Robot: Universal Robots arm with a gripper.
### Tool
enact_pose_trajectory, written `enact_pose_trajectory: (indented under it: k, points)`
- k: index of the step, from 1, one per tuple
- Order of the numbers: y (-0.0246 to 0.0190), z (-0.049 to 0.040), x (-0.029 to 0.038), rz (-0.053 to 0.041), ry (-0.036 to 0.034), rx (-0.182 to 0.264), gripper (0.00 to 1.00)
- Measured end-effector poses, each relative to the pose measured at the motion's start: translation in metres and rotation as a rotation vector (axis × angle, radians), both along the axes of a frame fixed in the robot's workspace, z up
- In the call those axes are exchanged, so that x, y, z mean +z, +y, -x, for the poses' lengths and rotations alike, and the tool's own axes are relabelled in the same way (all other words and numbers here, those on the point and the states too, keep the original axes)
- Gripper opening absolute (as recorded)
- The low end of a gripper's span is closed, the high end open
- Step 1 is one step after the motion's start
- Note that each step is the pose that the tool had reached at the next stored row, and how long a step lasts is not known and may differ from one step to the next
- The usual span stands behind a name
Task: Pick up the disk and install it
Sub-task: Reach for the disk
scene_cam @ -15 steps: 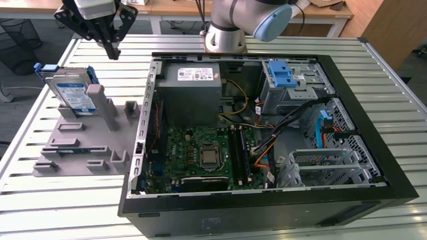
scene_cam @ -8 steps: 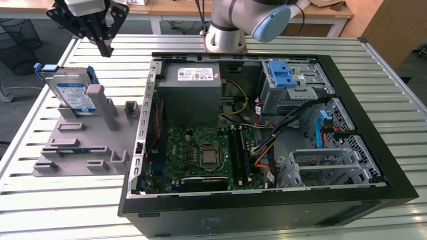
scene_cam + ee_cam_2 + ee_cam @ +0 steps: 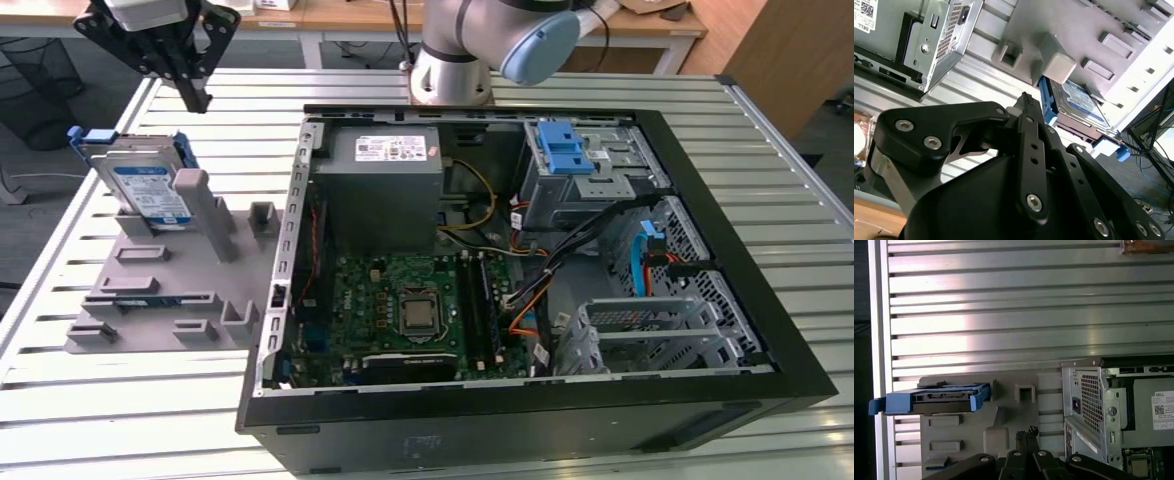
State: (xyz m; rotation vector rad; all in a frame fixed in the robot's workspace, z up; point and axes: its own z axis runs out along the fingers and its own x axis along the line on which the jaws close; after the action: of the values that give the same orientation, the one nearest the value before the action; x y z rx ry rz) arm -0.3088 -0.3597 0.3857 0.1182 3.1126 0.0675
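Partly behind grey post (image 3: 194, 203): disk (image 3: 140, 188).

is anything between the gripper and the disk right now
Nothing visible does. The gripper hangs above the disk, which stands on edge in the grey holder, with open space between them. The holder's post stands beside the disk, not over it.

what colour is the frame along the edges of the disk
Blue. The carrier frame on the disk shows best in the first wrist view.
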Motion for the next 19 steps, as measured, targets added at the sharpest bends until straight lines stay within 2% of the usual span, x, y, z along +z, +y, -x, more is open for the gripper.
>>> enact_pose_trajectory:
  k: [8,19]
  points:
    - [0.0,0.001,0.0,0.0,0.0,0.0,0.11]
    - [0.0,0.0071,-0.0006,0.0,0.0001,0.0,0.11]
